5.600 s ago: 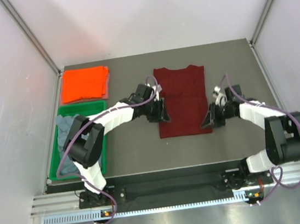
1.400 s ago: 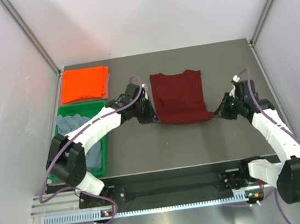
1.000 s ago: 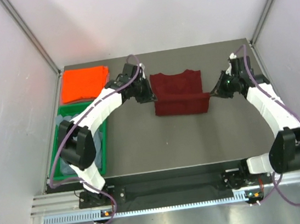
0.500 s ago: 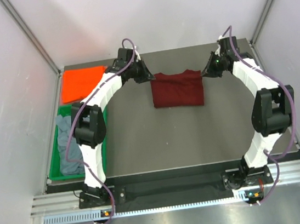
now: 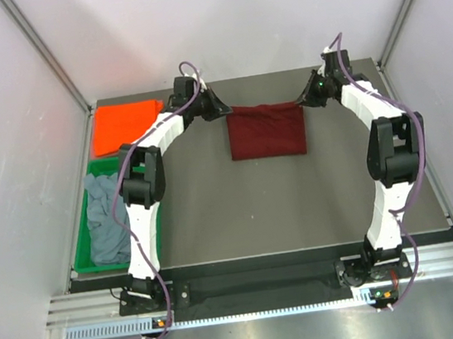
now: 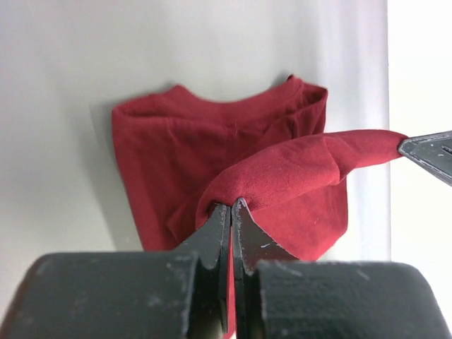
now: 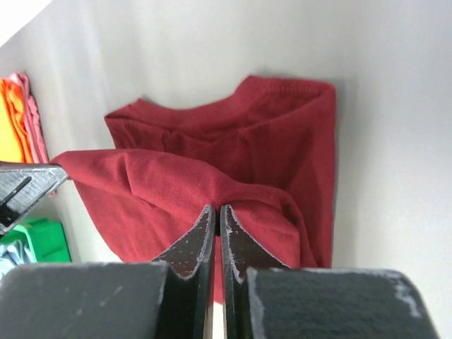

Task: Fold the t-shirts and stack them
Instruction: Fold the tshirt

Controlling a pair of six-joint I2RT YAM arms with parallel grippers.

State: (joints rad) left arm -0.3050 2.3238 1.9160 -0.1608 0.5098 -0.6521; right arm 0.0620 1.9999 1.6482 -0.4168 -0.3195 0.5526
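Fingers [image 6: 212, 236], two pairs, on one t-shirt [image 5: 267, 131]

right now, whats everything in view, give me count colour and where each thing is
dark maroon cloth t-shirt: 1, dark red, far middle of the table, top layer pinched at both far corners
folded bright orange cloth t-shirt: 1, orange, far left corner
crumpled grey-blue cloth t-shirt: 1, grey-blue, inside the tray
rectangular green plastic tray: 1, green, left edge, nearer than the orange shirt
flat dark grey table: 1, dark grey, under everything
left gripper: 1, black, shut on the maroon shirt's far left corner
right gripper: 1, black, shut on its far right corner
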